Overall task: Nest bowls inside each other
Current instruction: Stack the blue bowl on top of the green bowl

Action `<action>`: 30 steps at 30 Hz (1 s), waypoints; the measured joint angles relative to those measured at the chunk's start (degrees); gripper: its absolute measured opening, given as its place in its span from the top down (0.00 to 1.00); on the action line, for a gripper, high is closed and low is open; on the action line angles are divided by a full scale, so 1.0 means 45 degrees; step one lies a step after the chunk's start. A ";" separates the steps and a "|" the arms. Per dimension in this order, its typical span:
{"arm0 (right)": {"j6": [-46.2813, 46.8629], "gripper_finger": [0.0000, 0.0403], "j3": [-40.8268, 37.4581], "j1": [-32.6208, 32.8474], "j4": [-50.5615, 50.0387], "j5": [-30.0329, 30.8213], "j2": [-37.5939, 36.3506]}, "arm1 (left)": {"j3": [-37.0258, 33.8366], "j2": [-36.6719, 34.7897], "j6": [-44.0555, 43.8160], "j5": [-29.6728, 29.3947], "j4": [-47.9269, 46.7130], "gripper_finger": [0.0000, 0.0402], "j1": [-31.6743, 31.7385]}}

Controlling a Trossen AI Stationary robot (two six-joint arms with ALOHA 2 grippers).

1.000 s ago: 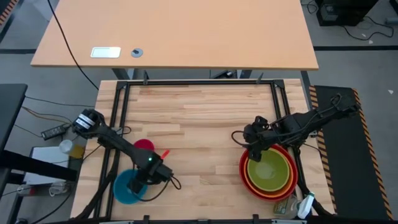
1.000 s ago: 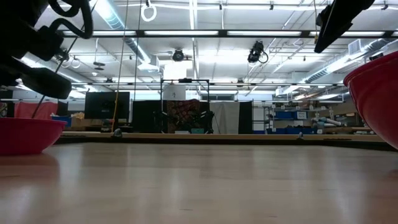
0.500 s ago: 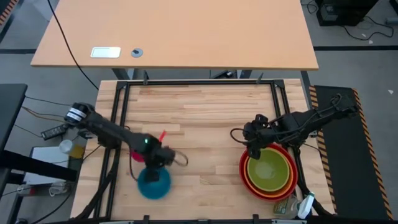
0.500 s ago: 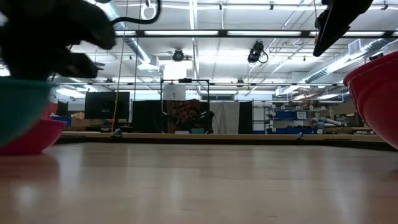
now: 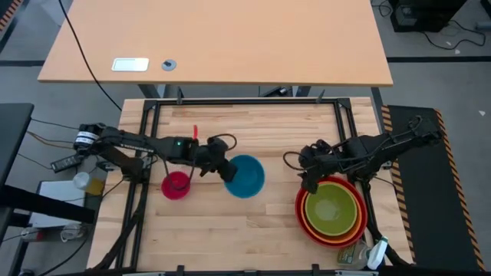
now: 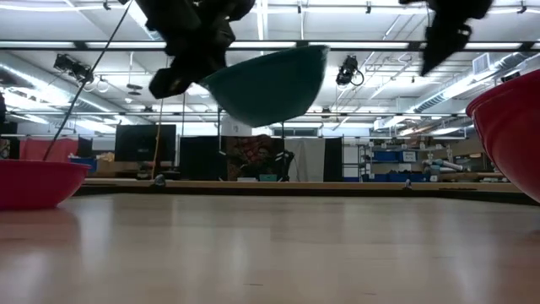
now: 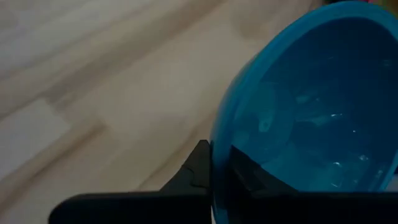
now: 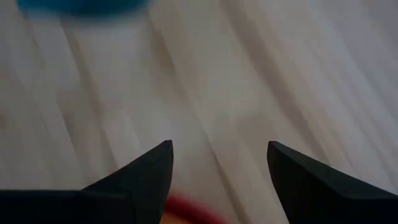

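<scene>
The blue bowl hangs in the air over the table's middle, with my left gripper shut on its rim. In the low view the blue bowl sits tilted, high above the wood. The pink bowl rests on its base at the left. The green bowl sits inside the orange bowl, which sits in the red bowl at the right. My right gripper hovers open over the left rim of that stack, touching nothing. My left gripper clamps the blue bowl's rim on the side toward the table's left, one finger inside the bowl and the other finger outside the wall. The fingers slant down from the table's left. The bowl is lifted clear and tilted.
Bare wood lies between the pink bowl and the stack. A black frame runs along the table's far edge and down both sides. A small bottle and clutter sit by the stack at the near right corner.
My left gripper has lifted the blue bowl off the table at the near left corner. It has carried the bowl up, toward the far edge and to the right, past the pink bowl to the table's middle, rolling as it went. The bowl now hangs tilted and clear.
</scene>
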 joint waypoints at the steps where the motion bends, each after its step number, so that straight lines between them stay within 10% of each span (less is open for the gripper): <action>1: -0.0005 0.36 0.0000 0.0016 -0.0709 -0.0398 -0.0005 | 0.0000 0.0005 -0.0006 -0.0126 0.0215 0.96 0.0052; 10: -0.1041 0.42 -0.1117 0.1326 -0.3757 -0.2028 -0.0231 | 0.0000 0.0005 0.0318 -0.0430 0.0875 0.96 0.0111; 17: -0.0811 0.42 -0.2017 0.2704 -0.3712 -0.0786 -0.0757 | 0.0000 0.0005 0.0387 -0.0435 0.0870 0.96 0.0063; 30: -0.0013 0.21 -0.3203 0.2977 -0.3666 -0.1373 -0.1059 | 0.0000 0.0005 0.1059 -0.0435 0.0883 0.95 0.0107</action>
